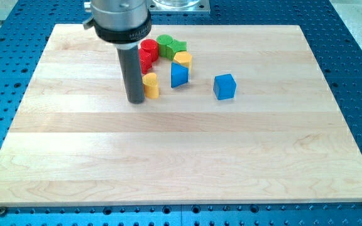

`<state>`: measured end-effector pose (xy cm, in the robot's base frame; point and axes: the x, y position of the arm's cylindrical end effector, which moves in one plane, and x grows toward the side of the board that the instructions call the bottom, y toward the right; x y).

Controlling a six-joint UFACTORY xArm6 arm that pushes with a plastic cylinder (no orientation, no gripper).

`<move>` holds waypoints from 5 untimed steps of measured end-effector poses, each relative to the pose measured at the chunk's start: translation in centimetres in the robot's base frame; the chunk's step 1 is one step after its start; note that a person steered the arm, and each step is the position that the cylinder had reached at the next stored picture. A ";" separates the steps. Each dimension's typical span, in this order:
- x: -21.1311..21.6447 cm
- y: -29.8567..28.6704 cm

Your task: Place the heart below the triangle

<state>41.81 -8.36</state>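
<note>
My tip [136,100] rests on the board just left of a small yellow block [151,85] and touches or nearly touches it. The block's shape is not clear from here; it may be the heart. The blue triangle [179,75] stands a short way to the right of that block and slightly higher in the view. A second yellow block [182,59] sits right above the triangle, touching it.
Two red blocks [147,54] stand just above the tip, partly behind the rod. A green round block [165,44] and a green star [178,46] sit at the cluster's top. A blue cube [225,86] stands alone to the right. The wooden board [181,163] lies on a blue perforated table.
</note>
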 end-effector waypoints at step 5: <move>-2.2 4.8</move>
<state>39.64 -3.53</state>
